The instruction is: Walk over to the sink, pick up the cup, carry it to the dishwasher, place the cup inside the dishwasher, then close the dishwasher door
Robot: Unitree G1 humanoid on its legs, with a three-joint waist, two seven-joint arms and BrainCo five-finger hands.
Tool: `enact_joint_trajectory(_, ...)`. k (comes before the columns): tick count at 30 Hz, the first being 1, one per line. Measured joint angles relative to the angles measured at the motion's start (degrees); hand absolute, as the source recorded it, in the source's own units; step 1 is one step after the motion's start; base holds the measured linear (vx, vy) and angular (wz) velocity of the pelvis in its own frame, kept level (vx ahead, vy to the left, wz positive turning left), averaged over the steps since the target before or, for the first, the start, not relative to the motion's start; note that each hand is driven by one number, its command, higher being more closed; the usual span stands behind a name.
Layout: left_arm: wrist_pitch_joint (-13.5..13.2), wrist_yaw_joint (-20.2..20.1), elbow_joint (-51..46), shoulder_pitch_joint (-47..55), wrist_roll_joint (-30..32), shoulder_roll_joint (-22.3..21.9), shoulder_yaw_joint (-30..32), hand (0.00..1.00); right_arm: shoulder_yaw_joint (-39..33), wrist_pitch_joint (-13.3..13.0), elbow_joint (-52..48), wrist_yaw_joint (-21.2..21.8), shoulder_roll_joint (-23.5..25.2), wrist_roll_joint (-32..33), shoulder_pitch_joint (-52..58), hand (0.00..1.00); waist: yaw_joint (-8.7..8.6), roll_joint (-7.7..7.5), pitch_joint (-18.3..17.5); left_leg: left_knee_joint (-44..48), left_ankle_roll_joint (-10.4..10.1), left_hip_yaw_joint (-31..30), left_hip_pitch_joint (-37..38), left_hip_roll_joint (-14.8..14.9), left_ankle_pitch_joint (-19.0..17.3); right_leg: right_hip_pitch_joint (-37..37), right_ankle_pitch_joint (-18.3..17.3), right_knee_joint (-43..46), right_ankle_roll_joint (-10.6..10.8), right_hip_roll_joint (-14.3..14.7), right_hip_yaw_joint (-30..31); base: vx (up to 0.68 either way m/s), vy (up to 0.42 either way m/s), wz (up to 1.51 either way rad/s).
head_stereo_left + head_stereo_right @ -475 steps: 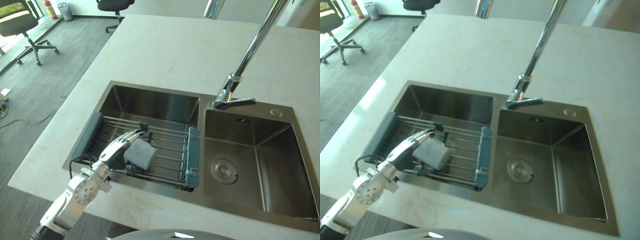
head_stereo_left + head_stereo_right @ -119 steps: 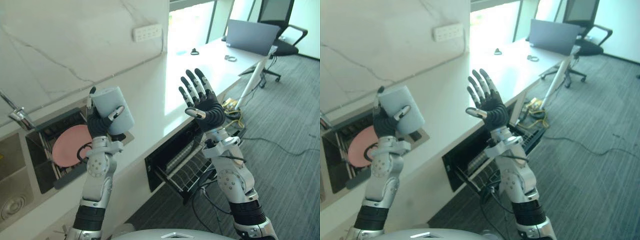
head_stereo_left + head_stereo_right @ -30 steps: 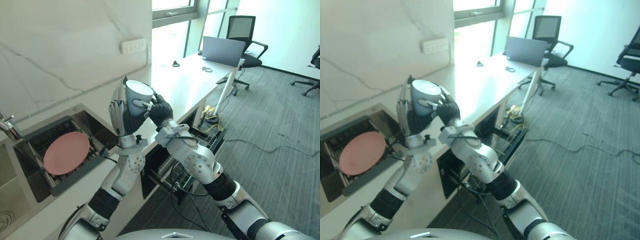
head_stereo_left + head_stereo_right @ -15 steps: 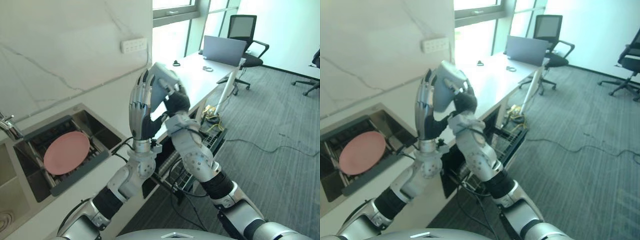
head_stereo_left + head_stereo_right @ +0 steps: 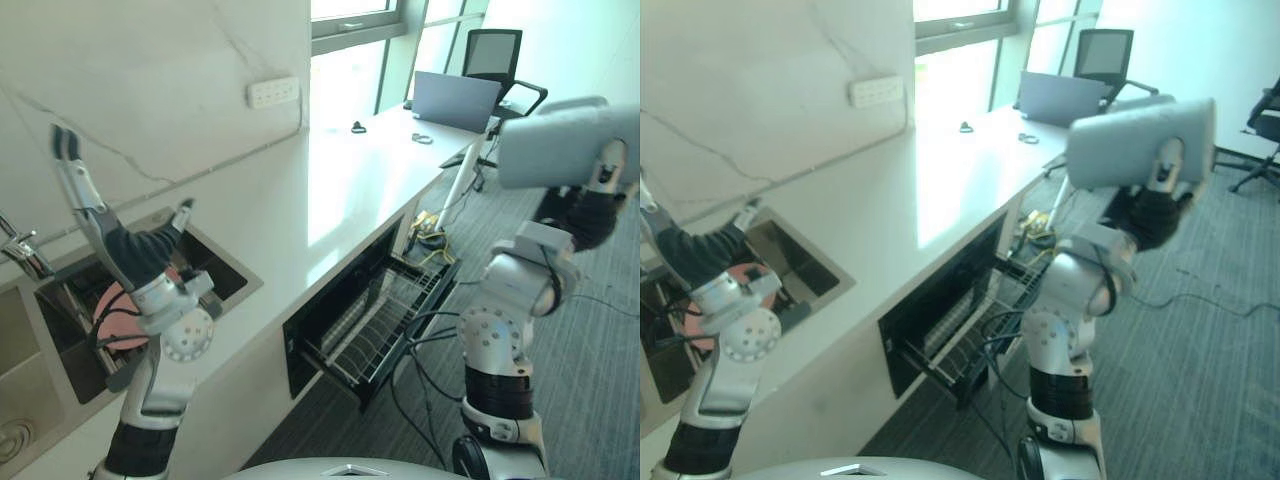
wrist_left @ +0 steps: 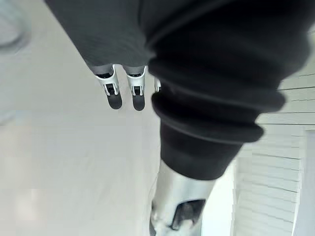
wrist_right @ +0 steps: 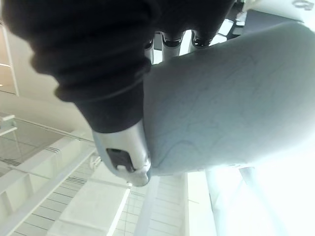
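Since half a second ago the hands are parting: the cup [image 5: 565,140] is now lying on its side in the right hand [image 5: 588,212] alone, high beyond the open dishwasher [image 5: 375,325]. That hand's wrist view is showing fingers [image 7: 170,42] and thumb wrapping the cup's grey wall. The left hand [image 5: 130,255] is standing spread and empty over the sink [image 5: 225,265], partly hiding a pink plate [image 5: 105,300]. Farther along the counter [image 5: 330,180] a laptop [image 5: 455,98] is sitting.
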Motion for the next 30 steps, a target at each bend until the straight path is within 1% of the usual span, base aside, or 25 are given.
enact_joint_trajectory(1,-1.65,-8.04,0.08,3.59,-7.71,-1.14,-2.48,0.00,-2.31,0.05,0.02,0.03,0.00,-1.32,2.05,1.00,-0.08,-0.12,0.25,0.00,0.01,-0.30,-0.21,-0.09,-0.01,-0.06,-0.11,0.03,0.15,-0.29,-0.10,0.00,0.003,0.08)
enact_joint_trajectory(2,-2.03,-12.31,0.08,5.22,-11.33,-1.49,-3.98,0.00,-3.45,0.03,0.02,0.04,0.01,-1.89,3.12,1.00,-0.07,-0.18,0.35,0.00,0.02,-0.51,-0.38,-0.16,0.00,-0.14,-0.16,0.07,0.22,-0.36,-0.25,-0.01,0.008,0.15)
enact_joint_trajectory(3,-2.09,-21.43,0.11,8.20,-20.25,-1.78,-7.23,0.00,-5.74,0.05,0.20,0.05,0.03,-2.56,4.85,1.00,-0.05,-0.32,0.63,0.00,0.02,-0.86,-0.80,-0.38,0.01,-0.58,-0.22,0.14,0.32,-0.57,-0.59,-0.02,0.016,0.11)
enact_joint_trajectory(4,-1.72,-28.57,0.40,10.78,-27.79,-1.93,-10.61,0.00,-7.61,0.09,0.65,0.06,0.06,-3.71,5.84,1.00,-0.07,-0.26,1.10,0.00,0.05,-0.81,-0.96,-0.54,0.02,-0.96,-0.34,0.39,0.49,-0.71,-0.54,-0.02,0.015,0.06)
enact_joint_trajectory(5,-1.12,-32.11,0.77,11.63,-31.73,-2.02,-11.86,0.00,-8.28,0.08,0.64,0.12,0.07,-4.02,6.35,1.00,-0.08,-0.37,1.42,-0.01,0.05,-0.73,-0.96,-0.61,0.02,-1.03,-0.36,0.47,0.53,-0.71,-0.41,0.00,0.011,-0.04)
enact_joint_trajectory(6,1.30,-38.75,2.55,12.31,-40.44,-2.06,-13.81,0.00,-9.47,0.08,0.79,0.79,0.20,-4.02,7.48,1.00,0.10,-0.42,1.61,-0.01,0.12,-0.55,-0.91,-0.76,-0.02,-1.10,-0.41,0.53,0.65,-0.76,-0.07,0.02,0.007,-0.08)
enact_joint_trajectory(7,3.10,-42.59,4.63,12.43,-45.29,-2.07,-15.22,0.00,-9.77,0.09,1.17,1.52,0.27,-3.97,7.98,1.00,0.09,-0.32,1.60,-0.01,0.28,-0.31,-0.73,-0.84,-0.13,-1.11,-0.47,0.59,0.75,-0.82,0.15,0.02,0.008,-0.12)
enact_joint_trajectory(8,5.64,-46.72,7.09,12.59,-51.08,-2.16,-16.93,0.00,-10.01,0.15,2.04,2.69,0.27,-3.97,8.53,1.00,-0.01,-0.26,1.60,-0.01,0.47,0.06,-0.55,-0.88,-0.26,-1.15,-0.52,0.64,0.82,-0.87,0.39,0.03,0.008,-0.15)
enact_joint_trajectory(10,10.06,-52.86,11.19,12.61,-58.69,-2.15,-19.50,0.00,-10.53,0.97,4.54,4.27,0.27,-3.87,9.05,1.00,-0.31,-0.36,1.66,-0.01,0.59,0.68,-0.70,-0.90,-0.36,-1.82,-0.50,0.90,0.89,-0.89,1.06,0.02,0.002,-0.17)
enact_joint_trajectory(11,11.55,-54.99,12.74,12.62,-60.92,-2.06,-20.63,0.00,-10.99,1.48,5.79,5.05,0.27,-3.71,9.12,1.00,-0.36,-0.44,1.72,-0.01,0.58,0.96,-0.68,-0.93,-0.43,-1.90,-0.50,0.98,0.91,-0.91,1.54,0.02,0.001,-0.16)
enact_joint_trajectory(12,12.16,-56.23,13.78,12.62,-62.12,-1.89,-21.65,0.00,-11.23,1.59,6.69,5.39,0.27,-3.58,9.18,1.00,-0.36,-0.46,1.73,-0.01,0.58,1.23,-0.63,-0.94,-0.50,-1.95,-0.47,1.00,0.96,-0.91,1.76,0.03,0.003,-0.15)
enact_joint_trajectory(13,13.38,-58.66,15.93,12.61,-64.00,-1.83,-23.32,0.00,-11.64,1.90,8.73,6.69,0.26,-2.98,9.24,1.00,-0.65,-0.52,1.78,-0.01,0.60,1.62,-0.49,-1.01,-0.64,-2.01,-0.38,1.09,1.13,-0.98,1.93,0.03,0.003,-0.13)
enact_joint_trajectory(16,15.75,-62.55,19.11,12.46,-66.33,-1.81,-24.20,0.00,-11.85,2.71,12.12,8.73,0.15,-2.69,9.28,1.00,-1.00,-0.60,1.93,-0.01,0.55,2.12,-0.25,-1.10,-0.86,-2.28,-0.41,1.21,1.18,-1.08,2.24,0.01,0.006,-0.09)
enact_joint_trajectory(17,17.13,-64.71,21.36,12.20,-66.78,-1.69,-24.35,0.00,-11.86,2.87,13.80,9.69,0.05,-2.28,9.28,1.00,-1.26,-0.61,1.94,-0.01,0.56,2.13,-0.22,-1.21,-0.93,-2.27,-0.47,1.23,1.22,-1.16,2.29,0.00,0.000,0.00)
enact_joint_trajectory(18,18.52,-66.49,23.12,11.95,-66.29,-1.27,-24.74,0.00,-11.87,3.06,15.04,10.66,-0.16,-1.54,9.29,1.00,-1.35,-0.62,1.97,-0.01,0.60,2.14,-0.21,-1.29,-0.99,-2.28,-0.52,1.26,1.25,-1.24,2.32,0.00,0.000,0.00)
enact_joint_trajectory(19,19.26,-67.85,25.41,11.71,-64.88,-0.64,-25.39,0.00,-11.69,3.77,16.95,12.01,-0.79,-1.09,9.30,1.00,-1.46,-0.60,2.02,-0.01,0.69,2.15,-0.21,-1.43,-1.06,-2.32,-0.61,1.35,1.37,-1.42,2.34,0.00,0.000,0.00)
enact_joint_trajectory(20,19.35,-68.29,27.30,11.60,-62.16,0.14,-26.51,0.00,-11.57,4.89,18.77,13.43,-1.69,-1.06,9.30,1.00,-1.50,-0.58,2.12,-0.01,0.80,2.13,-0.25,-1.58,-1.14,-2.43,-0.70,1.50,1.49,-1.68,2.37,0.00,0.000,0.00)
enact_joint_trajectory(22,19.70,-67.85,29.70,11.94,-58.46,1.08,-26.62,0.00,-10.88,6.93,21.00,14.90,-2.85,-1.16,9.32,1.00,-1.53,-0.75,2.24,-0.01,0.91,2.10,-0.48,-1.72,-1.20,-2.48,-0.70,1.47,1.53,-2.05,2.62,0.00,0.000,0.00)
enact_joint_trajectory(23,19.68,-66.07,31.00,12.21,-54.27,1.66,-25.99,0.00,-9.89,8.98,21.84,16.22,-3.24,-1.21,9.47,1.00,-1.55,-1.04,2.44,-0.01,0.92,1.99,-0.61,-1.72,-1.20,-2.48,-0.69,1.52,1.53,-2.07,2.52,0.00,0.000,0.00)
enact_joint_trajectory(24,19.65,-65.08,32.11,12.22,-52.60,2.02,-25.54,0.00,-9.22,9.72,22.38,16.68,-3.64,-1.26,9.60,1.00,-1.54,-1.17,2.53,-0.01,0.93,1.93,-0.65,-1.71,-1.19,-2.47,-0.69,1.52,1.53,-2.07,2.44,0.01,0.002,0.07)
enact_joint_trajectory(25,19.59,-62.68,34.15,12.14,-49.43,2.44,-24.82,0.00,-8.25,11.70,23.34,18.26,-4.19,-1.26,10.03,1.00,-1.48,-1.50,2.74,-0.01,0.93,1.63,-0.62,-1.70,-1.18,-2.22,-0.72,1.48,1.54,-2.07,2.07,0.01,-0.004,0.10)
enact_joint_trajectory(26,19.51,-61.72,35.03,12.29,-47.64,2.46,-24.05,0.00,-7.66,12.60,23.41,18.94,-4.20,-1.26,10.59,1.00,-1.44,-1.66,2.85,-0.01,0.94,1.30,-0.64,-1.70,-1.15,-2.03,-0.78,1.48,1.60,-2.07,1.85,0.01,-0.007,0.20)
enact_joint_trajectory(28,18.43,-58.45,37.49,12.92,-40.56,2.44,-21.20,0.00,-4.83,15.80,25.01,21.73,-4.09,-1.24,12.40,1.00,-0.94,-2.47,3.35,-0.01,0.92,0.35,-0.72,-1.69,-1.08,-1.81,-1.20,1.95,1.72,-2.08,1.02,0.01,-0.008,0.19)
enact_joint_trajectory(29,17.95,-57.94,38.24,12.90,-39.03,2.54,-20.95,0.00,-4.25,16.68,25.84,22.59,-4.00,-1.23,12.47,1.00,-0.76,-2.56,3.42,-0.01,0.92,0.22,-0.75,-1.79,-1.07,-1.76,-1.29,2.01,1.77,-2.10,0.69,0.01,-0.002,0.22)
enact_joint_trajectory(30,17.44,-57.24,39.85,12.76,-35.67,2.62,-19.97,0.00,-3.11,18.02,27.34,23.91,-3.53,-1.28,12.47,1.00,-0.73,-2.50,3.72,-0.01,0.92,-0.60,-0.70,-1.97,-1.04,-1.14,-1.45,1.87,1.82,-2.29,-0.11,0.00,0.011,0.33)
